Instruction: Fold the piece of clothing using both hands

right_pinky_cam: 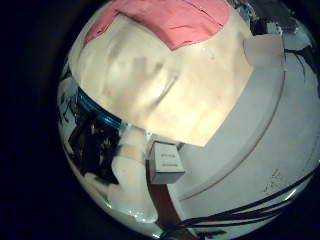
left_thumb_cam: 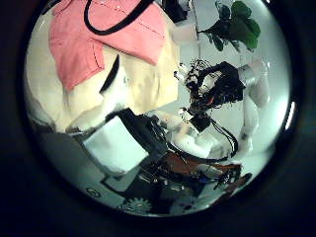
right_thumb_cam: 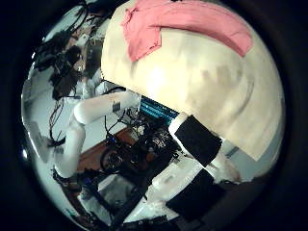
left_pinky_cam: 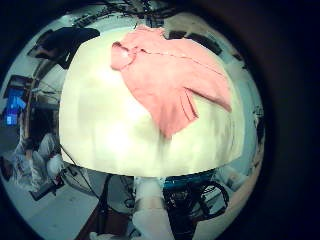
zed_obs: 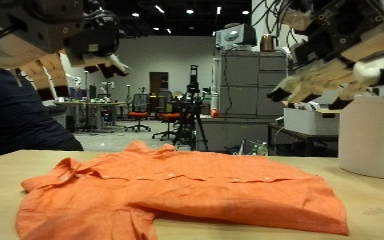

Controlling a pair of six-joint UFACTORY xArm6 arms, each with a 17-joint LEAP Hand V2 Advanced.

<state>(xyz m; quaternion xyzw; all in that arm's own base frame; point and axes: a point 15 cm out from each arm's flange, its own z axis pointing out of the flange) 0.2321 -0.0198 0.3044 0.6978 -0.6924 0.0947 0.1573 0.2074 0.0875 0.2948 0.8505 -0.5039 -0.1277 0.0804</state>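
Note:
An orange shirt [zed_obs: 179, 190] lies spread flat on the pale table [zed_obs: 372, 205], collar toward my left hand's side and one sleeve stretched out toward the near edge. My left hand [zed_obs: 59, 50] hangs high above the shirt's collar end, fingers relaxed and holding nothing. My right hand [zed_obs: 328, 62] hangs high above the other end, fingers relaxed and holding nothing. The shirt shows on the table in the left little finger side palm view [left_pinky_cam: 170, 75], the left thumb side palm view [left_thumb_cam: 99, 39], the right little finger side palm view [right_pinky_cam: 165, 18] and the right thumb side palm view [right_thumb_cam: 183, 24].
Bare table [left_pinky_cam: 110, 125] lies around the shirt, wider on the right hand's side [right_pinky_cam: 160, 85]. Grey cabinets [zed_obs: 252, 95] and office chairs [zed_obs: 142, 112] stand behind the table. The other arm [right_thumb_cam: 96, 111] shows beside the table's edge in the right thumb side palm view.

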